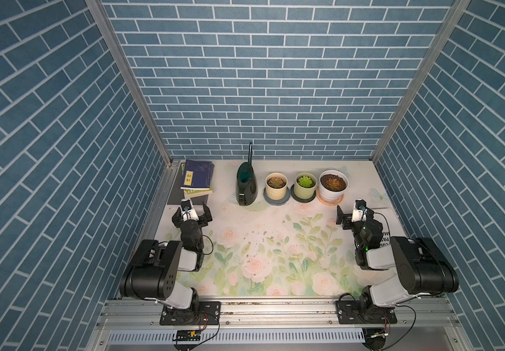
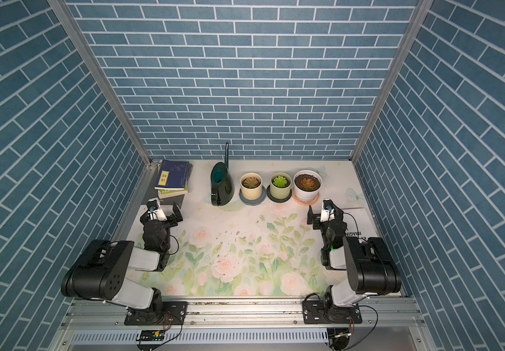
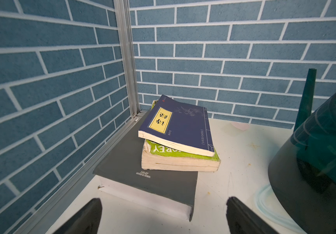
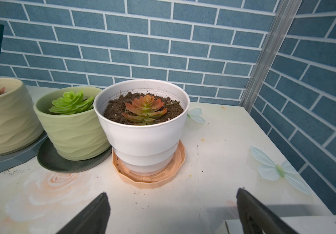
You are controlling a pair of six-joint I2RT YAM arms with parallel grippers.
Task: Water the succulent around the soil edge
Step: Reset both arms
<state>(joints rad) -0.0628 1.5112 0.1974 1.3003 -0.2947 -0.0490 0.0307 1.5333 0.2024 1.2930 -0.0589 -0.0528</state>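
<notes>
Left gripper (image 1: 192, 215): jaws apart, empty, short of the watering can (image 1: 246, 186).
Right gripper (image 4: 173, 193): jaws apart, empty, facing the white pot (image 4: 142, 133).
Succulent (image 4: 144, 109): in that pot, back row, soil all round it.
Risk: the watering can stands just beside the cream pot (image 1: 276, 186) — a quick tilt could knock it or wet the leaves.

You had the watering can (image 2: 221, 188) upright beside three potted succulents (image 2: 280, 186); your left hand (image 2: 160, 212) and right hand (image 2: 325, 212) hung empty over the surface (image 2: 239, 218).
</notes>
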